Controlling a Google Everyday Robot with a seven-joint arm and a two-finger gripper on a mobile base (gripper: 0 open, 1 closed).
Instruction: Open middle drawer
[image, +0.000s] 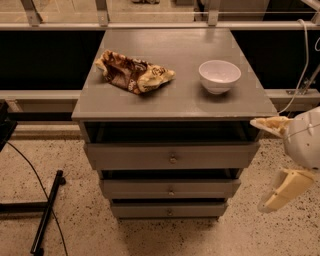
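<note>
- The middle drawer (150, 189) sits second of three fronts in the grey cabinet (175, 50), under the taller top drawer (130, 156) and above the slim bottom drawer (140, 210). It looks closed.
- We judge it rigid painted wood, not fragile and probably light. It should slide straight out, though it may stick a bit on its runners.
- The only place to take hold is the small round metal knob (171, 192) at the centre of the front. It is smooth and likely slippery, so pinch it squarely and pull level.
- The gripper (257, 165) is at the right, off the cabinet's front right corner, a little higher than the cabinet top. It is well apart from the knob, with its fingers spread wide and holding nothing.
- On the cabinet top are a white bowl (219, 75) at the right and a crumpled brown snack bag (134, 72) at the left. A rough pull could jolt the bowl.
- The floor (75, 230) is speckled stone. A black stand and cable (47, 212) lie at the left, away from the pull path.
- A metal rail (150, 25) runs behind the cabinet, and a white cable (303, 60) hangs at the right.
</note>
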